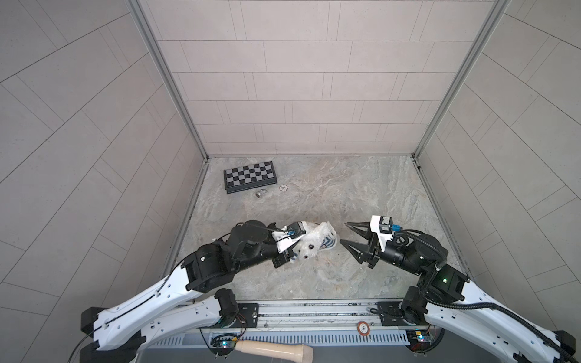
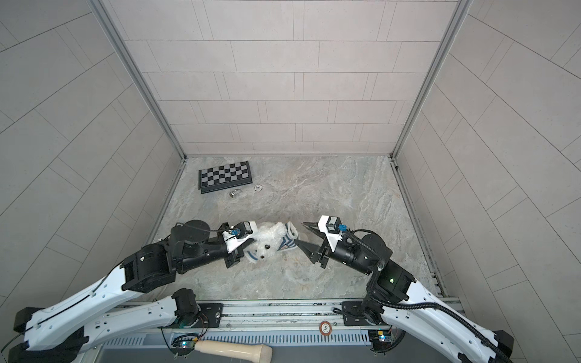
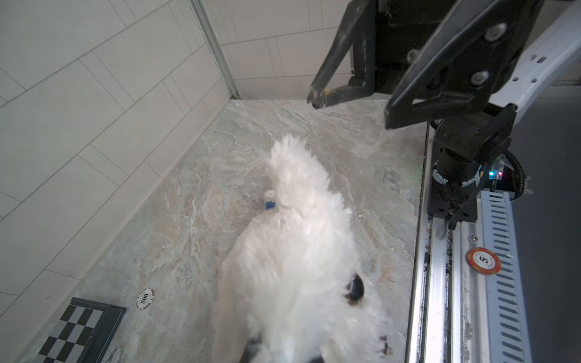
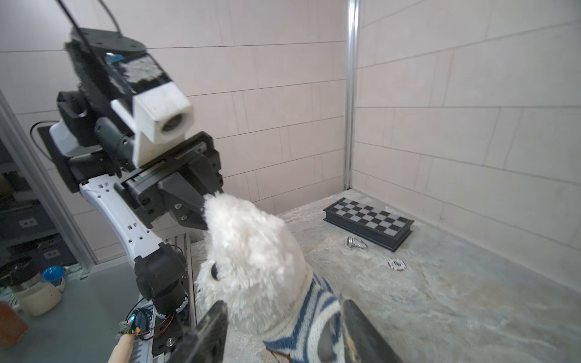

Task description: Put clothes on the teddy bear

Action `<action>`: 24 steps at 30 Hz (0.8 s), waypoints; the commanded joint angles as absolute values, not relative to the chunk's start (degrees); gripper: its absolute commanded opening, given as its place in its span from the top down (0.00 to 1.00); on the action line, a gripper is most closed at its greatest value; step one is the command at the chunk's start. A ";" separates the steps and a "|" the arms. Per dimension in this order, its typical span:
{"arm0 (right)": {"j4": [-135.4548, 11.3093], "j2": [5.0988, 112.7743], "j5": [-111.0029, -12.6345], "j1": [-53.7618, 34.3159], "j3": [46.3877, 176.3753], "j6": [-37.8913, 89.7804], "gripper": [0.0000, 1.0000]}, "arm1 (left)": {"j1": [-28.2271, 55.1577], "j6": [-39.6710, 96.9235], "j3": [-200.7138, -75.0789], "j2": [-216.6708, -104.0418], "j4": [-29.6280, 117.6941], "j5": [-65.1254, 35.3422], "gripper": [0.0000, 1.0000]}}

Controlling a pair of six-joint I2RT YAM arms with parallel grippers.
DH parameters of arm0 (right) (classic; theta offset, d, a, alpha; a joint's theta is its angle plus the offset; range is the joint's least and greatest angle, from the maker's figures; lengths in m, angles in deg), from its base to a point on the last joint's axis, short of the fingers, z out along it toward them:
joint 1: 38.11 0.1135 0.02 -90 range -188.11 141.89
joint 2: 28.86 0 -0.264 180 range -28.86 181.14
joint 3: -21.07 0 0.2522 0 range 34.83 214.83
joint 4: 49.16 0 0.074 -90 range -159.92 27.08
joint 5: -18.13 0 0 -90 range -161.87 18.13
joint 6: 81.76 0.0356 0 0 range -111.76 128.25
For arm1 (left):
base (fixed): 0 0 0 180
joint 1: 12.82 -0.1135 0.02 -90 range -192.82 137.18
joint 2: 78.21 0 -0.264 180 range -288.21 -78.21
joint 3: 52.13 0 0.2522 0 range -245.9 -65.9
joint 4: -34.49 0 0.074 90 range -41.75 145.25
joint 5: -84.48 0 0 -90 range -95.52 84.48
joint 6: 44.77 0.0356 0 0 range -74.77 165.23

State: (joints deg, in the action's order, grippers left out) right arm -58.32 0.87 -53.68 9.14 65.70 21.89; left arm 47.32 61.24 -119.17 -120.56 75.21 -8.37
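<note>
While the left jaws are clamped on the teddy bear (image 4: 254,248), biting into fur at the top of its head, the right jaws stand apart and grip nothing. In the right wrist view the right fingers (image 4: 209,333) straddle the bear's body, with the striped shirt (image 4: 309,323) between them; cannot tell if either finger touches the cloth.

The bear is at the near middle of the counter (image 1: 361,195), a bit left of centre, between the two arms. Its head is up and its face is turned toward the front rail (image 1: 314,311), dark eyes and nose showing. The shirt is blue and white and sits round the body below the neck. Cannot tell if the bear's arms are through the sleeves or if its lower body rests on the counter.

In the far left corner a chessboard (image 1: 250,176) lies flat. Just in front of it are a silver chess piece (image 1: 260,193) on its side and a white poker chip (image 1: 284,188), apart from each other. An orange poker chip (image 1: 363,328) lies by the front rail. A wooden handle (image 1: 273,349) lies beyond the rail, off the counter.
</note>
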 commanded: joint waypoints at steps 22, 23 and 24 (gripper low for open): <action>-54.15 11.17 -41.81 -4.72 61.91 49.27 0.64 | 47.30 63.43 -106.78 -110.35 53.35 -7.01 1.00; -53.65 11.24 -41.88 -4.78 61.82 49.12 0.65 | 47.29 63.30 -106.77 -110.37 53.43 -7.10 1.00; -53.09 11.21 -41.85 -4.73 61.66 49.13 0.65 | 47.33 63.34 -106.81 -110.25 53.52 -7.19 1.00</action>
